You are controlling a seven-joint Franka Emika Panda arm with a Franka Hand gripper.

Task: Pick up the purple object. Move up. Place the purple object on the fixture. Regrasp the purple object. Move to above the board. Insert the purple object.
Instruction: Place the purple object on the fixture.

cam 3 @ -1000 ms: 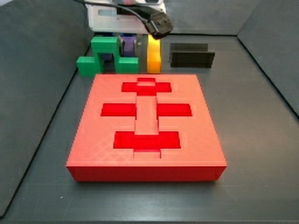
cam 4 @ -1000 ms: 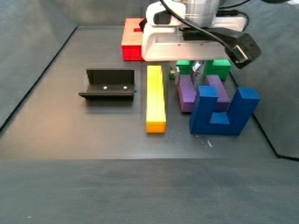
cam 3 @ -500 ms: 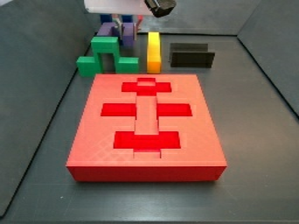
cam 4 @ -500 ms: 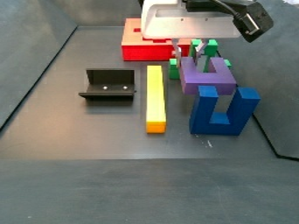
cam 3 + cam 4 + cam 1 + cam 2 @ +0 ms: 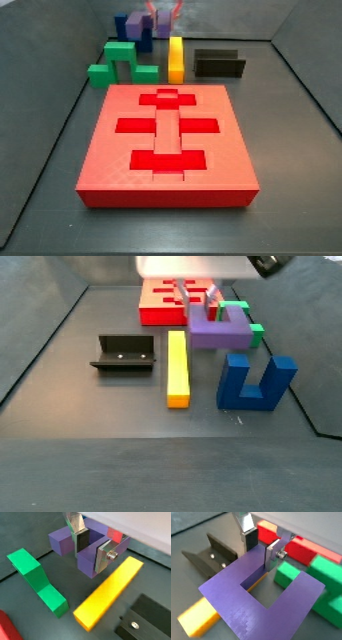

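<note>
My pincer (image 5: 211, 298) clamps the purple object (image 5: 219, 331) aloft; I keep it level while carrying toward the fixture (image 5: 126, 353).

The gripper (image 5: 92, 543) has flat silver fingers (image 5: 105, 556) with dark pads.

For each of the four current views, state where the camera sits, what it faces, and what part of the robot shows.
Side view, board end: looks over the board toward the fixture; the gripper holds the purple object aloft at the back.
Side view, opposite end: faces the blue block, yellow bar and board; gripper at the top.
Wrist view: looks down past the fingers at the yellow bar and green block.
Wrist view: looks along the purple object toward the fixture.
All four share the purple object.
</note>
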